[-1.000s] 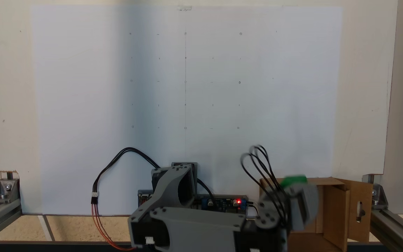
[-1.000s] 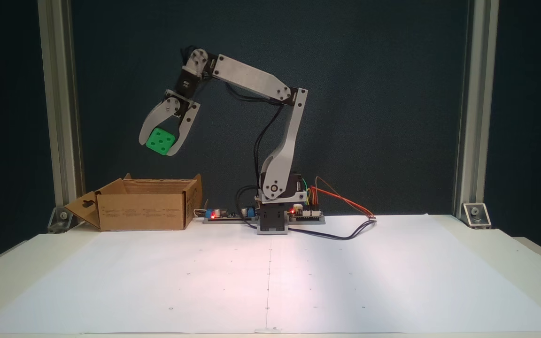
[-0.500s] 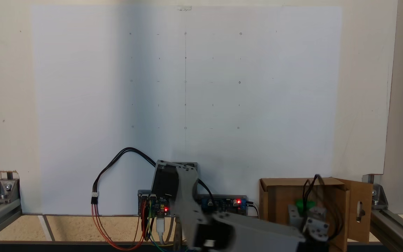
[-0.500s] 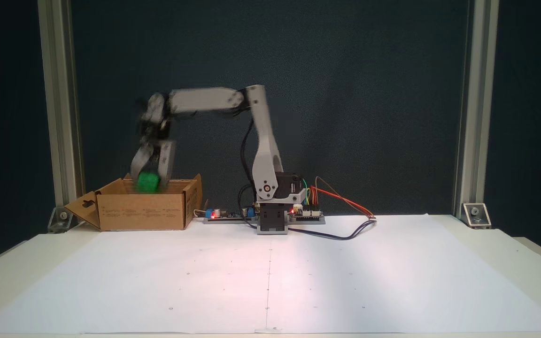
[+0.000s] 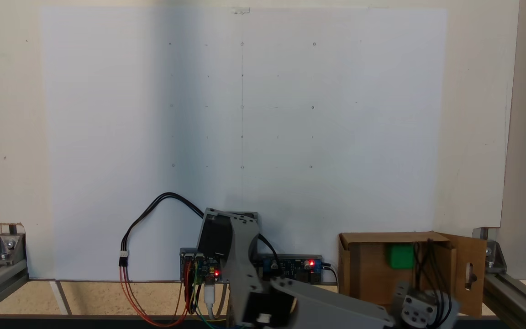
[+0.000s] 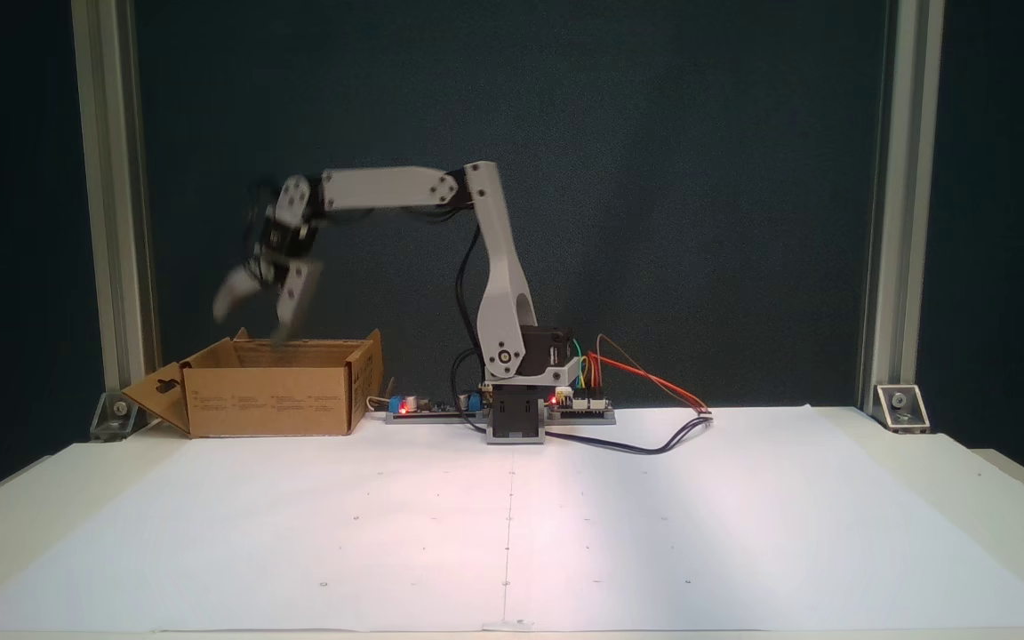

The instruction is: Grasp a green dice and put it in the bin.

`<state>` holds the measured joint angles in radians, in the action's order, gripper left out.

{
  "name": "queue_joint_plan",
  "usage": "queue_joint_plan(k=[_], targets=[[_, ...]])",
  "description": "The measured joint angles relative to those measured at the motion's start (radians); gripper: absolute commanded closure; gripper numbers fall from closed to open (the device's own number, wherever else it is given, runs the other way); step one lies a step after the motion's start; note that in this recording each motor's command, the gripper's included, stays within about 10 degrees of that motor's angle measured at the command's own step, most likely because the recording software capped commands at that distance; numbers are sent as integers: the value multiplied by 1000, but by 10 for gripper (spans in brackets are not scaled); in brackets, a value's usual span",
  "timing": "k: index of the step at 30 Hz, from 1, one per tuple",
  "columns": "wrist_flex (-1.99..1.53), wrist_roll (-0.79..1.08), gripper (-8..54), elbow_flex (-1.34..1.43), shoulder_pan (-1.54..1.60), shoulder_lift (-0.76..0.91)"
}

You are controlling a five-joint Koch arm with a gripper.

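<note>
White paper sheet covers the table up front, arm base sits behind it. Further back, the gripper hangs just above the cardboard bin, jaws spread apart, holding nothing. Green dice sits inside the bin, flat face up. It's a cube, so no real long axis. Pips too blurry to read.

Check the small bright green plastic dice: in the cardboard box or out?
In. The small bright green plastic dice sits inside the brown corrugated cardboard box; the pincer above stands open, holding nothing.
</note>
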<state>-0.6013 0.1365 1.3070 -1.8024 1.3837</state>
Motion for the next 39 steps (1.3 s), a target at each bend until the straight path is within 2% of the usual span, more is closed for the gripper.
queue_joint_plan(k=[2, 7, 18, 23, 28, 32, 35, 39], targets=[[0, -74, 61, -12, 64, 87], [-2, -173, -3, -12, 351, 298], [-3, -187, 2, 60, 1144, 549], [5, -187, 5, 233, 1502, 698], [179, -187, 4, 445, 1850, 792], [364, -187, -1, 683, 1916, 873], [485, -187, -5, 902, 1911, 877], [664, -187, 4, 1063, 1870, 877]])
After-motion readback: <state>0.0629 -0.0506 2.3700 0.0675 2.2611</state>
